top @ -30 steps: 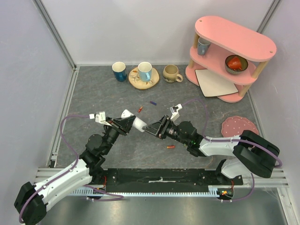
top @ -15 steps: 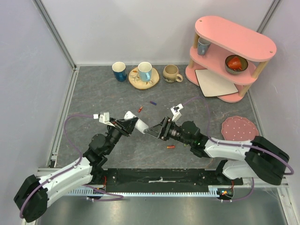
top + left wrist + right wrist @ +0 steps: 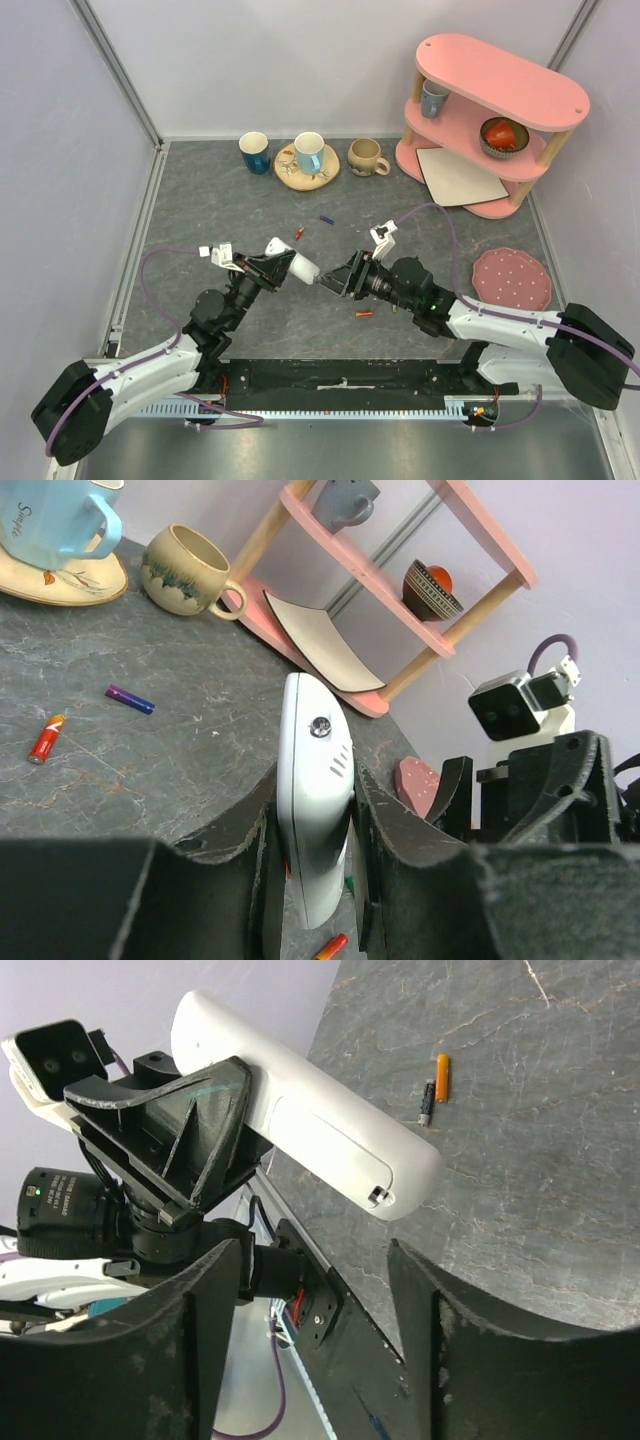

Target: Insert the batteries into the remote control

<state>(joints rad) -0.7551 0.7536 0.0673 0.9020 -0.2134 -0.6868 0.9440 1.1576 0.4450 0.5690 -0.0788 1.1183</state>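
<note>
Remote (image 3: 303, 268) hanging over mid-table, left gripper (image 3: 283, 268) clamping its sides, battery cover seemingly shut. Right gripper (image 3: 338, 279) facing its free end, fingers spread, touching nothing. Batteries (image 3: 365, 314) lying loose on the table (image 3: 200, 200), one just below the arms' meeting point. Risk: right fingers prying at the cover twisting the remote in the left grip, or knocking it free.
</note>
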